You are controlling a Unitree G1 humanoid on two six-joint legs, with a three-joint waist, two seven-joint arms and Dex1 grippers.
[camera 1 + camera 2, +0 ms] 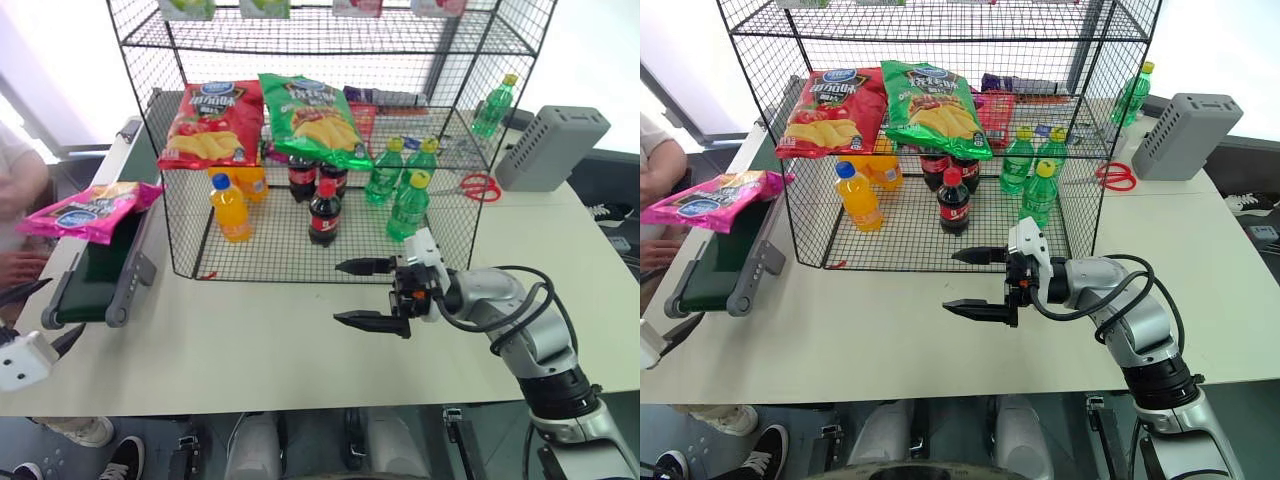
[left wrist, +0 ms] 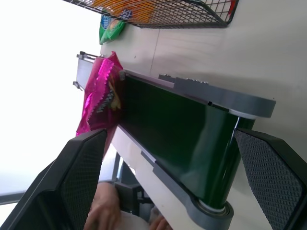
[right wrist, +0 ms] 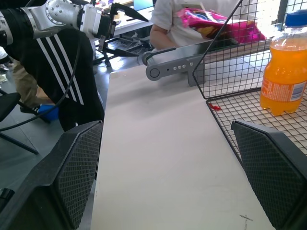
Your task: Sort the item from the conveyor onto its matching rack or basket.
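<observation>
- the table (image 1: 260, 350) is pale and takes up most of the lower half of the head views, bare across the middle in front of the rack.
- big black wire rack (image 1: 180, 215) sits upper centre, standing on the table. on its middle tier a red chip bag (image 1: 212, 124) and a green chip bag (image 1: 312, 118) lie side by side. under them on the bottom grid there's an orange soda bottle (image 1: 231, 208), three cola bottles (image 1: 324, 213) and a few green bottles (image 1: 407, 207).
- conveyor (image 1: 100, 272) runs down the left edge of the frame, dark green belt with grey rails, its end on the table just left of the rack.
- grey box (image 1: 553, 146) at upper right, with red scissors (image 1: 479, 186) just left of it by the rack's corner.
- the pink chip bag (image 1: 88, 211) is on the conveyor at middle left, draped over the belt and hanging past its rail, near the rack's left side but not in it. a person's arm shows right behind it at the frame edge.
- right gripper (image 1: 368, 293) is centre-right, pointing toward the left of the frame over bare table in front of the rack, fingers spread wide, nothing in them.
- left gripper (image 2: 172, 187) is at the far lower left corner of the head views. its wrist view looks at the conveyor's end, fingers wide apart and empty.
</observation>
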